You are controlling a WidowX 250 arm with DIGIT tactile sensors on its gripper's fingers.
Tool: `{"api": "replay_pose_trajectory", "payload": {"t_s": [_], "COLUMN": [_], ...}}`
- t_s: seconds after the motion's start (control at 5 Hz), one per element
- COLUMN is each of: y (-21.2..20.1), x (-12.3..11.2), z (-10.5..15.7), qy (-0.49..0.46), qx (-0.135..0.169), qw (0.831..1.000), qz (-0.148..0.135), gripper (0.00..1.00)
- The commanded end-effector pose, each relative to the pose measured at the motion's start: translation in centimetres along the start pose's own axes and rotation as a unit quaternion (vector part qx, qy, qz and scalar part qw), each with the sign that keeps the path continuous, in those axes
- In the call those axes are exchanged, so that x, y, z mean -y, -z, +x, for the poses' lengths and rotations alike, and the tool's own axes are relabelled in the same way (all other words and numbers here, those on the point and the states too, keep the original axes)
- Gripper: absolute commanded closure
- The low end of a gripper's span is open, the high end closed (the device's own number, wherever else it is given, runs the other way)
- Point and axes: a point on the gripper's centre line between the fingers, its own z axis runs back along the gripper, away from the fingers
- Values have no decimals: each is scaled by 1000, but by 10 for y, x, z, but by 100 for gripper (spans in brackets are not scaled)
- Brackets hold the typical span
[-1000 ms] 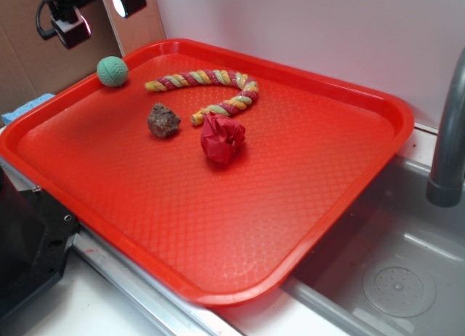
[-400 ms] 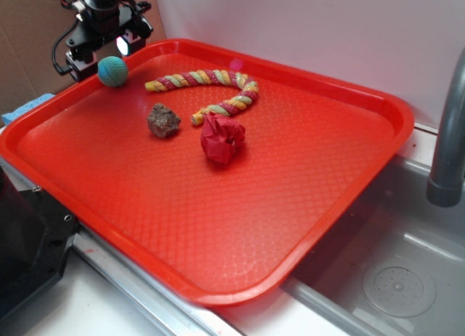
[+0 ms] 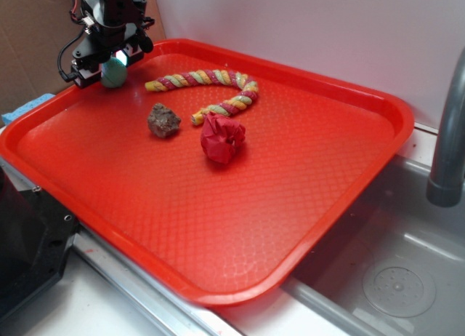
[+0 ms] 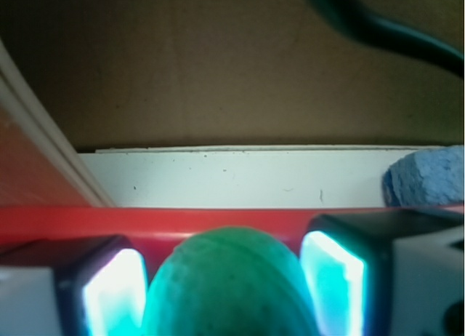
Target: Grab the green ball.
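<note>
The mint-green ball [image 3: 114, 74] lies in the far left corner of the red tray [image 3: 312, 205], close to its rim. My gripper [image 3: 110, 65] has come down over it, with one finger on each side. In the wrist view the green ball [image 4: 221, 278] fills the space between the two lit fingers [image 4: 109, 292], with a thin gap showing on each side. The jaws stand open around the ball. The ball rests on the tray.
A brown rock-like lump [image 3: 164, 121], a crumpled red paper wad [image 3: 222, 138] and a striped rope toy [image 3: 211, 85] lie on the tray to the right of the ball. A blue sponge [image 4: 425, 176] lies beyond the tray rim. A grey faucet [image 3: 447, 147] and sink [image 3: 396, 281] are at the right.
My gripper has come down from above and behind the ball, so that its fingers now stand on either side of it. The ball has not moved.
</note>
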Motion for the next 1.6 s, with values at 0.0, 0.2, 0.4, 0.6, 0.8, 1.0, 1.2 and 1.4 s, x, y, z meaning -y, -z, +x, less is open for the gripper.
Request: {"api": "replay_pose_trajectory", "payload": {"t_s": [0.0, 0.2, 0.4, 0.6, 0.8, 1.0, 1.2, 1.4], "y": [-36, -72, -111, -148, -176, -221, -245, -251], "x": [-7, 0, 10, 10, 4, -15, -29, -35], "z": [22, 21, 18, 11, 10, 15, 22, 30], "qy": [37, 152, 261, 366, 450, 482, 498, 500], "qx": [-75, -111, -179, -241, -279, -275, -264, -256], "qw": [996, 978, 939, 881, 817, 789, 776, 777], "qz": [-40, -87, -134, -176, -228, -263, -284, -284], "gripper": [100, 100, 100, 100, 100, 100, 100, 100]}}
